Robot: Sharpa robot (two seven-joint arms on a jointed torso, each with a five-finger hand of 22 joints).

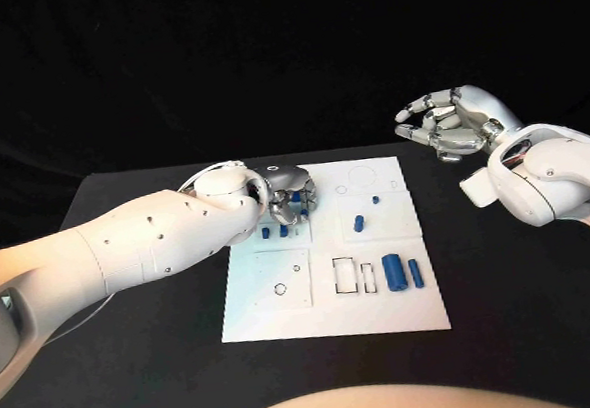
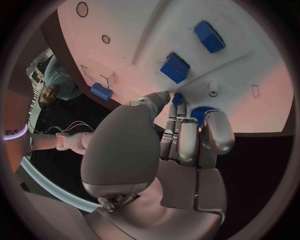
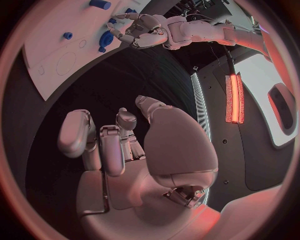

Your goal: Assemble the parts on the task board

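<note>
Head view: left hand (image 1: 286, 197) fingers pinch a blue part (image 1: 282, 232) on the task board (image 1: 331, 315); right hand (image 1: 448, 123) fingers curled, holding nothing.

two big white arms with tiny dark screw dots. each ends in a shiny silver hand: left hand (image 1: 288, 197), right hand (image 1: 445, 123).

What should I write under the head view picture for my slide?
Left hand reaches down among blue parts on the white task board.
</note>
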